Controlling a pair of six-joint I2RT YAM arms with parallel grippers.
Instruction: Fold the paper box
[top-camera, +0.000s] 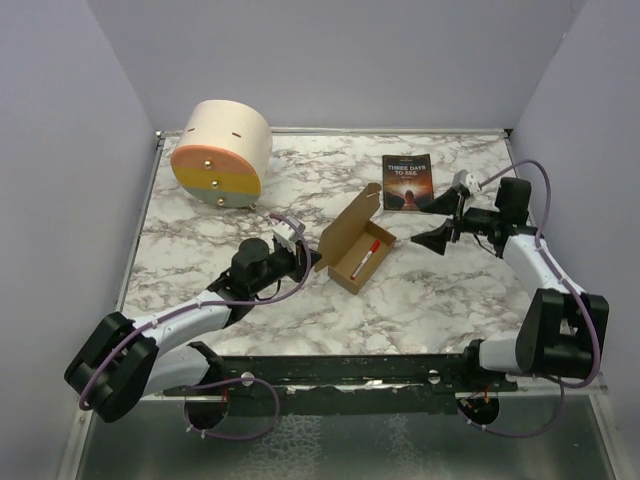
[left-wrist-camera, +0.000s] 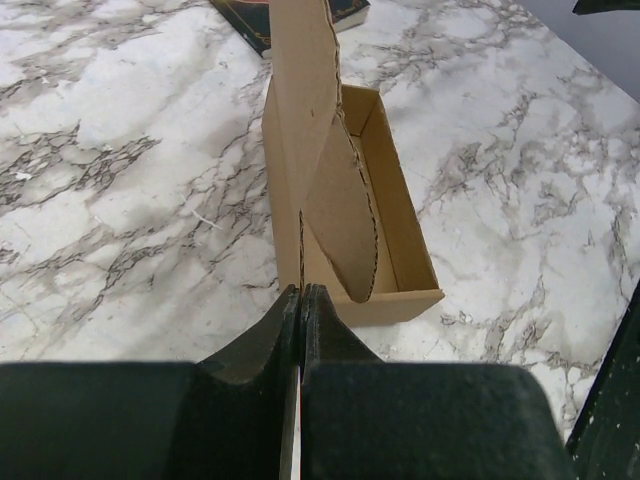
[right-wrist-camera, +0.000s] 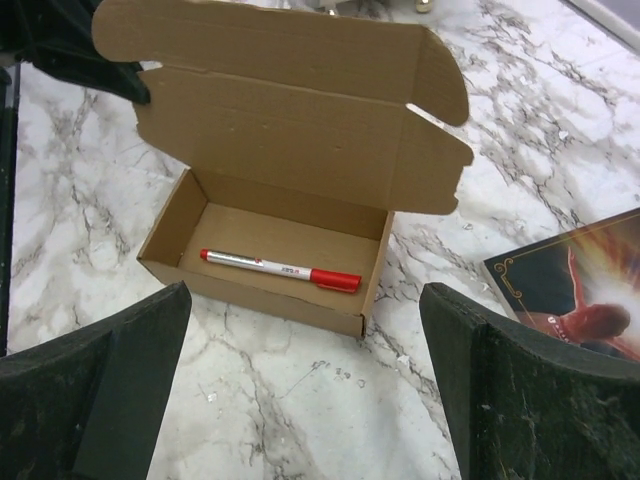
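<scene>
The paper box (top-camera: 352, 262) lies mid-table as a brown tray with its lid (top-camera: 349, 221) standing upright. A red-capped pen (top-camera: 365, 258) lies inside it. My left gripper (top-camera: 302, 254) is at the box's left end, shut on the edge of the lid. In the left wrist view the lid (left-wrist-camera: 305, 120) stands edge-on and runs down into the shut left gripper (left-wrist-camera: 300, 294). My right gripper (top-camera: 436, 239) is open to the right of the box, apart from it. The right wrist view shows the right gripper (right-wrist-camera: 305, 330) facing the box (right-wrist-camera: 250, 290), with the pen (right-wrist-camera: 280, 268) lying lengthwise on the floor.
A big cream cylinder (top-camera: 220, 150) with an orange-yellow face stands at the back left. A dark-covered book (top-camera: 407, 182) lies behind the box on the right, near my right gripper; the book (right-wrist-camera: 580, 300) also shows at right in the right wrist view. Grey walls enclose the table.
</scene>
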